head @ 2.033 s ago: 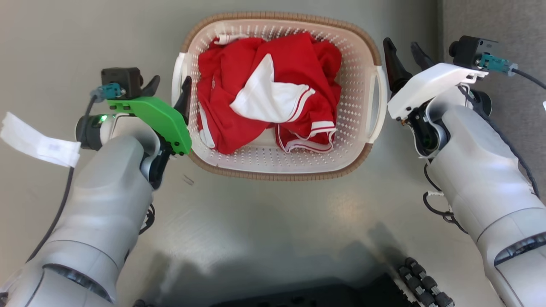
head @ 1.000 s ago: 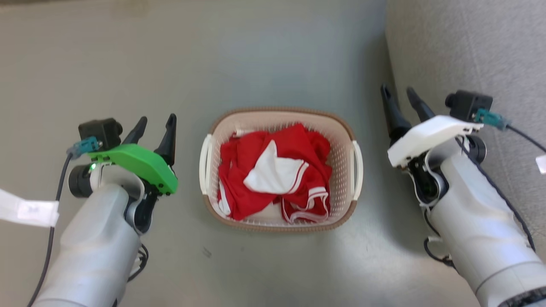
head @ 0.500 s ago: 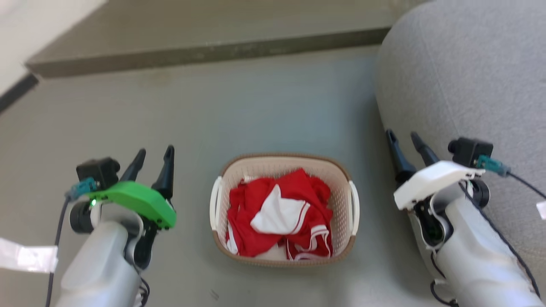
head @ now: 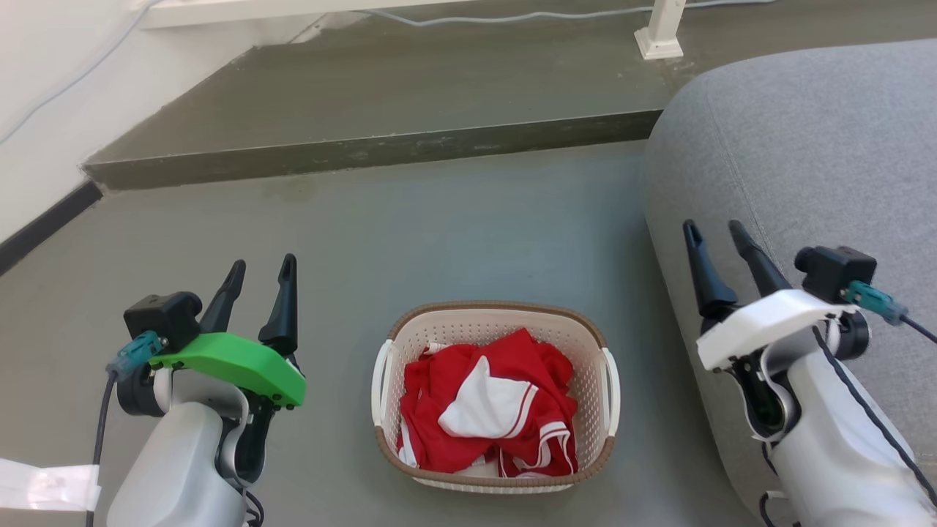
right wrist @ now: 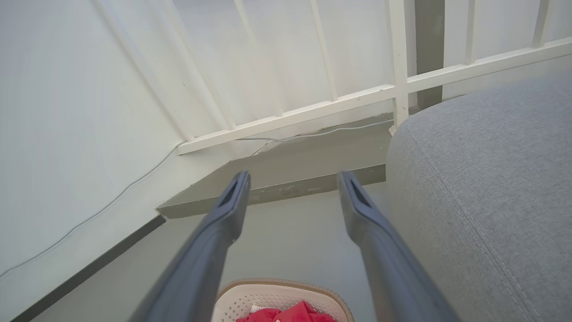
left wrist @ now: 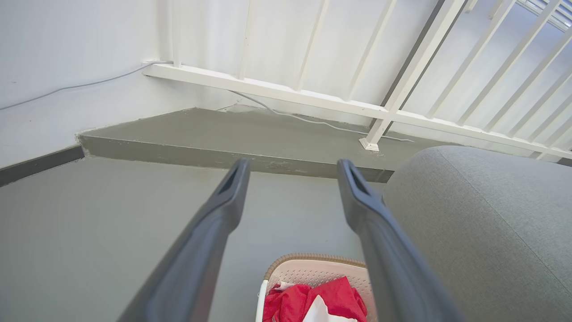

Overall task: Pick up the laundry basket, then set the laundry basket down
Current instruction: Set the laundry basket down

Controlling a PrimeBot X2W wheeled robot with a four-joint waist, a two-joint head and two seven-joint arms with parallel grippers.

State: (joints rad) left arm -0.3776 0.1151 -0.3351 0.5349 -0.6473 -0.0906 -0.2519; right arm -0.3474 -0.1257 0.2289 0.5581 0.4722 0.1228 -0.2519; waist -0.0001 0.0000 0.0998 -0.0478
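The laundry basket point(head: 594, 366), cream-white with a brown rim and white side handles, sits on the grey floor low in the head view, holding red and white clothing point(head: 487, 410). My left gripper point(head: 261, 267) is open and empty, well to the left of the basket and above the floor. My right gripper point(head: 714, 230) is open and empty, off to the basket's right in front of the sofa. The left wrist view catches the basket point(left wrist: 313, 268) at its bottom edge between the fingers, and the basket point(right wrist: 277, 297) also peeks in low in the right wrist view.
A grey upholstered sofa point(head: 805, 161) fills the right side, close to my right arm. A raised concrete step point(head: 366, 150) runs across behind the basket, with a white railing post point(head: 661, 33) and a cable on it. A white wall point(head: 44, 88) stands at the left.
Both grippers have risen away from the basket's handles, still open. The camera has risen and tilted up, so the basket looks smaller and lower.
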